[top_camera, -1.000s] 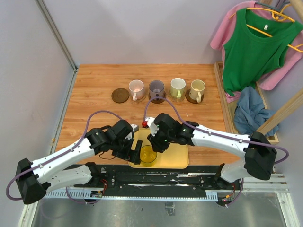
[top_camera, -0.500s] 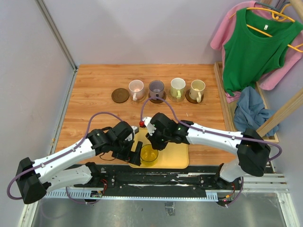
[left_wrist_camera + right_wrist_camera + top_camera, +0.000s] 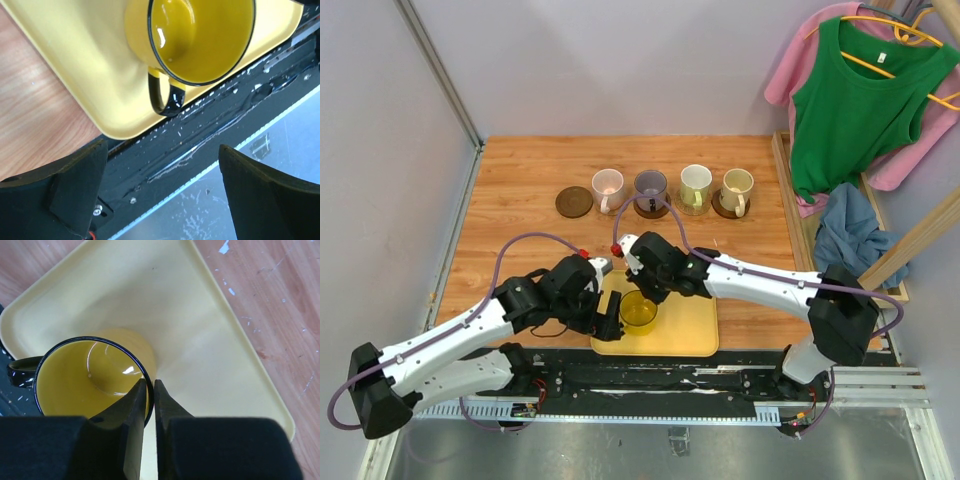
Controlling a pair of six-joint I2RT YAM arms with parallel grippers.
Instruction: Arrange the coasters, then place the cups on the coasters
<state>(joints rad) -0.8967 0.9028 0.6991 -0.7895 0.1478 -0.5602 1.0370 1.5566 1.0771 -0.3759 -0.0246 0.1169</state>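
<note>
Pinching yellow cup [image 3: 85,375] rim between right jaws, closed to thin slit astride wall. Standing upright on tray [image 3: 200,340], near edge of surface [image 3: 520,230]. Holding left jaws wide, empty, beside handle [image 3: 164,97].

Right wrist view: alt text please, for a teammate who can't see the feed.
The right fingers pinch the rim of a yellow mug, one finger inside the mug and one outside. The mug sits on a yellow tray, its dark handle pointing to the left of the picture, with the wooden table beyond the tray.
</note>
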